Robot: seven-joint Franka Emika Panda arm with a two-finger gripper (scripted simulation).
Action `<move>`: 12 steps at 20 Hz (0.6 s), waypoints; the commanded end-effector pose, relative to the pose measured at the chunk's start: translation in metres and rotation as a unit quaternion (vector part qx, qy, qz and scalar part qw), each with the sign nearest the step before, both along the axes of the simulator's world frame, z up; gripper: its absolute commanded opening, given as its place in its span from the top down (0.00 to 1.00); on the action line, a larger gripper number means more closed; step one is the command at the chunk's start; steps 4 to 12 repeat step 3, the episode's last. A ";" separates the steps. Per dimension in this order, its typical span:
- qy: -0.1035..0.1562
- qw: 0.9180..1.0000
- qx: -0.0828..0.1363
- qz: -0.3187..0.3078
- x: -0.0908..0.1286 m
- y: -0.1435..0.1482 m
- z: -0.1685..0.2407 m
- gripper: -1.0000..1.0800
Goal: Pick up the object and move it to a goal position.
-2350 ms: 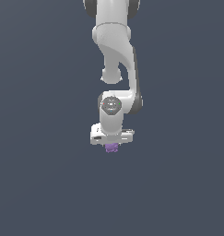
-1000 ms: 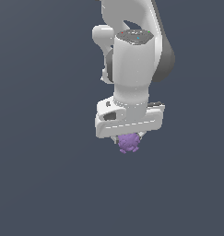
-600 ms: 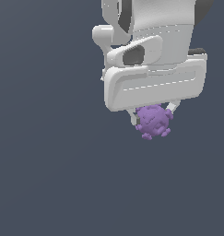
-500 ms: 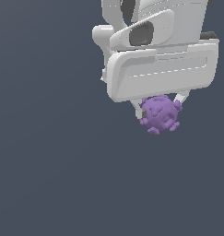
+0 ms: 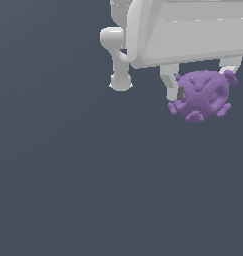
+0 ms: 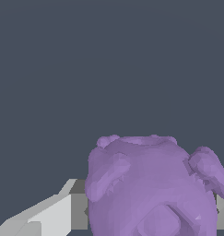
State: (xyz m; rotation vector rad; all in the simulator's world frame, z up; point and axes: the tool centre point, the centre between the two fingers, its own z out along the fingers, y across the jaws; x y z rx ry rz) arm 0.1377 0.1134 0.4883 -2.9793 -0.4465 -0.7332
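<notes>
Your gripper (image 5: 200, 87) is clamped on the purple ball (image 5: 203, 95), which hangs just under the white hand.

You can see one finger (image 5: 171, 85) pressed against the ball's side on the exterior view's left, and the other finger only peeks out above the ball on the exterior view's right. The ball sits between them, its knobby studs and hollow dimples poking out below and to both sides of the fingertips. In your wrist view the ball (image 6: 152, 189) fills the space right in front of the hand, with a grey-padded finger (image 6: 62, 212) touching its flank. Only plain dark grey background shows around it.
</notes>
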 end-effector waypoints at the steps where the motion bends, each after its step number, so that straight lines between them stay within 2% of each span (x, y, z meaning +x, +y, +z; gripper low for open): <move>1: -0.003 1.000 0.000 0.001 0.000 0.001 0.006 1.00; 12: -0.003 1.000 0.000 0.002 0.000 0.002 0.007 1.00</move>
